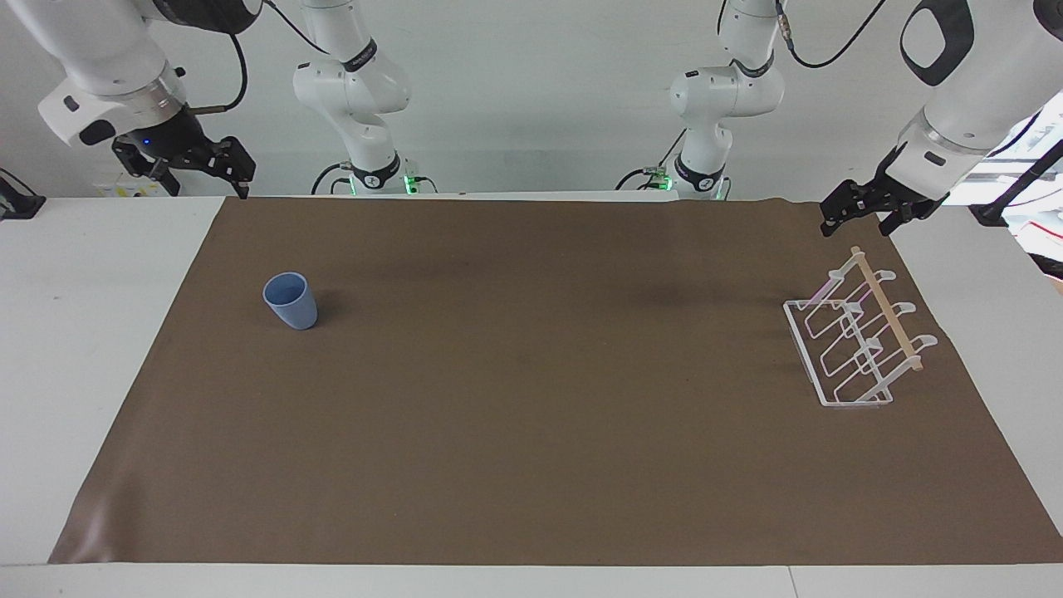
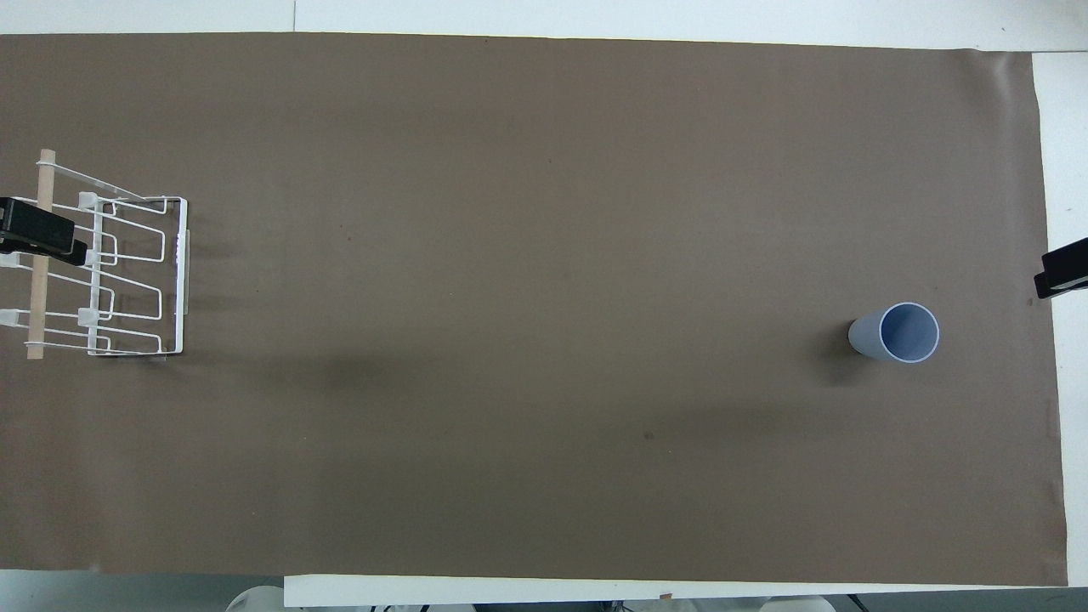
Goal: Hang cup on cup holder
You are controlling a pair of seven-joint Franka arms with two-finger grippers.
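The light-blue cup stands upright on the brown mat toward the right arm's end of the table; it also shows in the overhead view. The white wire cup holder with its wooden rod stands toward the left arm's end, and its prongs are bare. My right gripper is open and empty, raised by the middle of the mat's short edge at the cup's end, apart from the cup. My left gripper is open and empty, raised above the holder, not touching it.
The brown mat covers most of the white table. Bare white table borders the mat at both ends. Two further arm bases stand at the robots' edge.
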